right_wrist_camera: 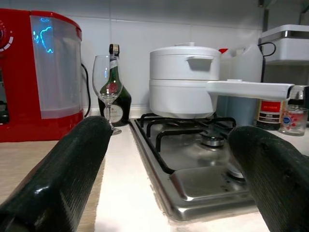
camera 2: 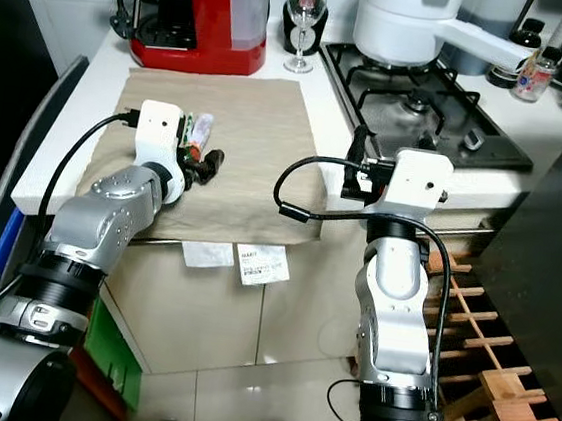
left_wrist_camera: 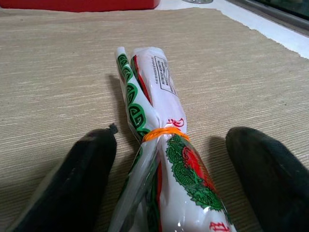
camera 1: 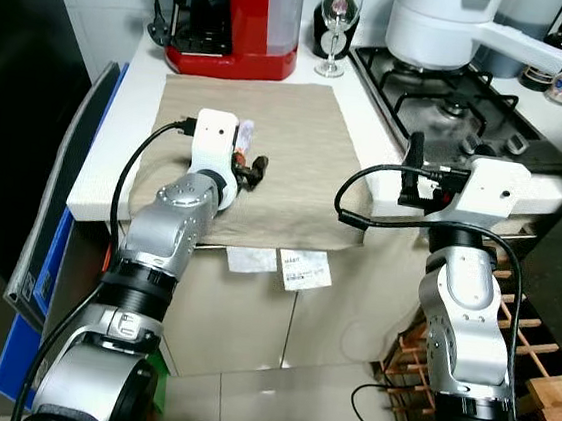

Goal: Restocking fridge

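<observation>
Straddling the packet (left_wrist_camera: 159, 159) with the left end effector (left_wrist_camera: 169, 159) spread wide, fingers on either side, nothing clenched yet. Lying on the beige mat (camera 1: 298, 142) on the table: soft, light, slippery plastic; likely best pinching near the orange band (left_wrist_camera: 164, 133). Hovering farther right, the right end effector (right_wrist_camera: 174, 169), released, facing the stove (right_wrist_camera: 203, 164).

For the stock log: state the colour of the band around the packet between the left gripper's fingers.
Orange: a rubber band cinching the white, green-and-red printed packet. Left wrist view shows it best.
</observation>
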Controlling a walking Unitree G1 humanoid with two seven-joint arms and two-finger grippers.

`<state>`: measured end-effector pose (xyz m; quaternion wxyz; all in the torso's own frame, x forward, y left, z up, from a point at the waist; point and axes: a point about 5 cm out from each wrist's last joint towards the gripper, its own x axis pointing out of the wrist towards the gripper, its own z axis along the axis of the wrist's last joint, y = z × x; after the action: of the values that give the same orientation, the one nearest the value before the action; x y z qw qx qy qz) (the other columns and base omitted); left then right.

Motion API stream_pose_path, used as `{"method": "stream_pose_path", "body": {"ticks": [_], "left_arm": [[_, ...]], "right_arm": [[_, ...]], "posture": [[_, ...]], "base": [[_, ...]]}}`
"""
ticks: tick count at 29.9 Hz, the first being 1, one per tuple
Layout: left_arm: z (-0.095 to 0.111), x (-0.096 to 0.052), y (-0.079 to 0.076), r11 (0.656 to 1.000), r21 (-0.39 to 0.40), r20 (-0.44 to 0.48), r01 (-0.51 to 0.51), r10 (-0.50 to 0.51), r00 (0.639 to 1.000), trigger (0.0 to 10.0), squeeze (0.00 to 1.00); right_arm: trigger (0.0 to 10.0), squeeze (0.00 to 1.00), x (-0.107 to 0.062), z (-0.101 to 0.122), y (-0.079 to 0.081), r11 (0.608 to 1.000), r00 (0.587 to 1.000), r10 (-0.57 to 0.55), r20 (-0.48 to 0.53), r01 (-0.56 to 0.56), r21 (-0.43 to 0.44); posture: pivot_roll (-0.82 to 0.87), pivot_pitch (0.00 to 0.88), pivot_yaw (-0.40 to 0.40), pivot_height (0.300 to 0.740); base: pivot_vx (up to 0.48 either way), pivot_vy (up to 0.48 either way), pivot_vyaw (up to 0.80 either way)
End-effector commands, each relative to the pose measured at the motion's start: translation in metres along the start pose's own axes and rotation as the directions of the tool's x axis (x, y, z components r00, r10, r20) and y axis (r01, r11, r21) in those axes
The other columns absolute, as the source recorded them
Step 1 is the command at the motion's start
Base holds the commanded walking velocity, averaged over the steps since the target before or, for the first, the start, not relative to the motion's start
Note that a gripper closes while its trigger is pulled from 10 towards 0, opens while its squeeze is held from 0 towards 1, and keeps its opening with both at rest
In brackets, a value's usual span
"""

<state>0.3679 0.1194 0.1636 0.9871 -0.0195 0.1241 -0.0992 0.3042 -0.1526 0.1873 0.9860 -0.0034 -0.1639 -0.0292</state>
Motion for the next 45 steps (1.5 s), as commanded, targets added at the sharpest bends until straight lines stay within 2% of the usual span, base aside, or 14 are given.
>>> {"method": "stream_pose_path", "body": {"ticks": [1,22,28,31,32,36,41,42,45], "left_arm": [[-0.014,0.002,-0.001,0.999,-0.024,-0.053,0.022,-0.023,0.998,0.0,0.00],[-0.003,-0.001,-0.003,0.999,-0.015,0.027,0.052,-0.052,0.998,0.0,0.00],[0.027,-0.008,-0.006,0.990,-0.097,0.224,0.102,-0.079,0.971,0.0,0.00],[0.046,-0.014,-0.006,0.991,-0.074,0.336,0.111,-0.080,0.938,0.0,0.00],[0.046,-0.014,-0.006,0.991,-0.074,0.336,0.111,-0.080,0.938,0.0,0.00],[0.069,-0.023,-0.007,0.989,-0.081,0.462,0.123,-0.072,0.884,0.0,0.00],[0.079,-0.035,-0.013,0.985,-0.065,0.535,0.162,-0.103,0.839,0.0,0.00],[0.079,-0.038,-0.015,0.984,-0.045,0.543,0.171,-0.119,0.831,10.0,0.00],[0.079,-0.043,-0.018,0.989,0.006,0.564,0.148,-0.126,0.816,10.0,0.00]], "right_arm": [[10.0,0.00,0.001,0.002,0.000,1.000,1.000,-0.002,0.004,0.002,0.000],[10.0,0.00,0.004,0.002,0.003,1.000,1.000,0.010,0.004,-0.010,0.001],[10.0,0.00,0.004,0.002,0.002,1.000,1.000,0.012,0.007,-0.012,-0.001],[10.0,0.00,0.005,0.003,0.001,1.000,1.000,0.012,0.010,-0.012,-0.003],[10.0,0.00,0.005,0.003,0.001,1.000,1.000,0.012,0.010,-0.012,-0.003],[10.0,0.00,0.010,0.004,0.001,1.000,1.000,0.015,0.018,-0.015,-0.004],[10.0,0.00,0.011,0.005,0.003,1.000,0.999,0.021,0.025,-0.021,-0.004],[10.0,0.00,0.011,0.005,0.002,1.000,1.000,0.017,0.026,-0.016,-0.005],[10.0,0.00,0.011,0.005,0.000,1.000,1.000,0.009,0.028,-0.008,-0.008]], "posture": [[-0.14,0.000,0.048,0.711],[-0.13,0.000,0.038,0.711],[-0.13,0.000,0.035,0.711],[-0.13,0.000,0.031,0.711],[-0.13,0.000,0.031,0.711],[-0.11,0.000,0.022,0.711],[-0.11,0.000,0.022,0.711],[-0.12,0.000,0.023,0.711],[-0.12,0.000,0.025,0.711]], "base": [[0.000,0.000,0.00],[0.000,0.000,0.00],[0.000,0.000,0.00],[0.000,0.000,0.00],[0.000,0.000,0.00],[0.000,0.000,0.00],[0.000,0.000,0.00],[0.000,0.000,0.00],[0.000,0.000,0.00]]}}
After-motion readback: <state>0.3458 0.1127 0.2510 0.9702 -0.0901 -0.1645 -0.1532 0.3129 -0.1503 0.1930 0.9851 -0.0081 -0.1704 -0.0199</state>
